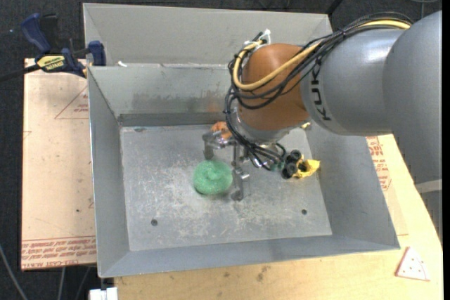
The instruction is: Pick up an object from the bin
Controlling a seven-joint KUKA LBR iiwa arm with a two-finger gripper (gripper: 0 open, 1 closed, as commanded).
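**Spread fingers straddle a green lump at mid-bin**

The soft, round green lump with a fuzzy surface (211, 180) lies on the bin floor just left of the frame's centre. It looks like a flattened ball, bright against the scuffed metal.

The two-finger gripper (223, 173) stands over it with its fingers apart. One finger (209, 147) is at the lump's upper edge and the other is against its lower right edge. Whether either finger presses on it cannot be told.

The grey arm (373, 81) enters from the right of the frame and bends down into the bin. Its wrist is capped by a rounded orange cover (271, 91), with yellow and black cables looped over it.

A small yellow-and-black object (301, 167) lies to the right, near the wrist and apart from the lump. A small orange bit (219, 128) shows just above the upper finger, partly hidden. The grey metal bin (162, 221) is otherwise bare floor with pale scratches.
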